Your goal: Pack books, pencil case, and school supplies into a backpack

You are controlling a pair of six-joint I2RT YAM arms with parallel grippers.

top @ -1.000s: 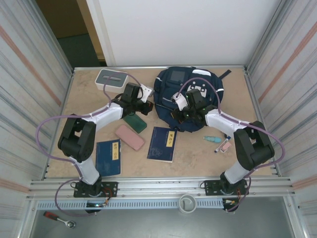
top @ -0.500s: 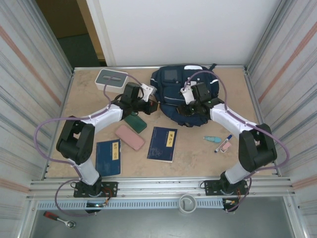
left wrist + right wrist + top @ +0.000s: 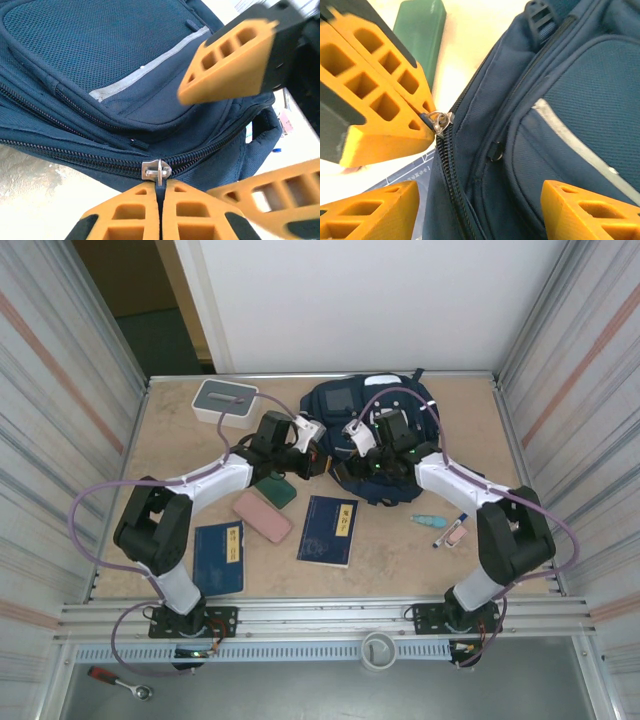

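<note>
At far counter [image 3: 170, 440]: backpack [image 3: 340, 400]
Left claw [image 3: 160, 192]: pinching zipper pull [image 3: 156, 170]
Right claw [image 3: 480, 210]: spread over backpack

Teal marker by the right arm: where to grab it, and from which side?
Teal marker: probably best at mid-body, from above, fingers across its narrow width. It lies flat on the table, long axis roughly left-right, so both long sides are free; the pen crowds its right end.
</note>
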